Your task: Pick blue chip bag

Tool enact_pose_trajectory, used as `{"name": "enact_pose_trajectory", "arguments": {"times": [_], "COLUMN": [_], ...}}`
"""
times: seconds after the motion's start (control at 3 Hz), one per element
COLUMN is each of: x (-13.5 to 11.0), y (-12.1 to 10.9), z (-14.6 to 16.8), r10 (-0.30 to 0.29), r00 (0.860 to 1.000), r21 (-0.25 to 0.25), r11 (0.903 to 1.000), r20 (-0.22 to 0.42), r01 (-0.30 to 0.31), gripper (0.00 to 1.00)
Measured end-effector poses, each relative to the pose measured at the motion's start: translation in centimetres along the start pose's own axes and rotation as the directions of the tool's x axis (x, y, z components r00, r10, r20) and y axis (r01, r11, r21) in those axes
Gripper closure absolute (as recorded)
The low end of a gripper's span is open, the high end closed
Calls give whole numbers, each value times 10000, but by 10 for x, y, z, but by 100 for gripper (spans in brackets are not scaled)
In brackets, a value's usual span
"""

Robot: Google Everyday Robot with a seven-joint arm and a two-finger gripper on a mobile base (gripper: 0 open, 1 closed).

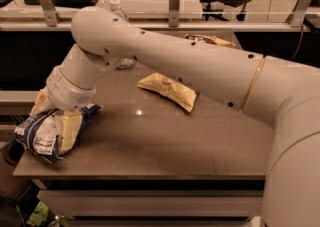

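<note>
The blue chip bag (36, 138), crinkly dark blue with a white label panel, lies at the table's left front corner and partly overhangs the edge. My gripper (52, 128) reaches down over it from the white arm (165, 56). One pale yellow finger (69, 130) lies across the front of the bag and the other (40, 103) is behind it. The bag is pinched between them.
A brown-and-yellow chip bag (170, 90) lies mid-table. Another snack bag (212, 40) lies at the table's back right. A white bottle (117, 7) stands behind the arm. The table's (165, 141) left edge is right under the blue bag. Benches and rails stand behind.
</note>
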State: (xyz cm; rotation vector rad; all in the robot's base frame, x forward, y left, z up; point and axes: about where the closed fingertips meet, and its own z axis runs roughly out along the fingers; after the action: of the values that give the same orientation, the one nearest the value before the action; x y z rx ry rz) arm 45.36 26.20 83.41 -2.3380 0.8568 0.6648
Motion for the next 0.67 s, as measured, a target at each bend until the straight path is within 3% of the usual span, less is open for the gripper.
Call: {"name": "enact_pose_trajectory", "arguments": {"times": [0.33,0.67], "x": [0,-2], "y": [0,0], "z": [0,0], "r10": [-1,-19], "r00": [10000,10000], "r21": [-2,-23], "r11": [10000,10000], "r20": [0,8], "r01": [1,19], "gripper": [89,100]}}
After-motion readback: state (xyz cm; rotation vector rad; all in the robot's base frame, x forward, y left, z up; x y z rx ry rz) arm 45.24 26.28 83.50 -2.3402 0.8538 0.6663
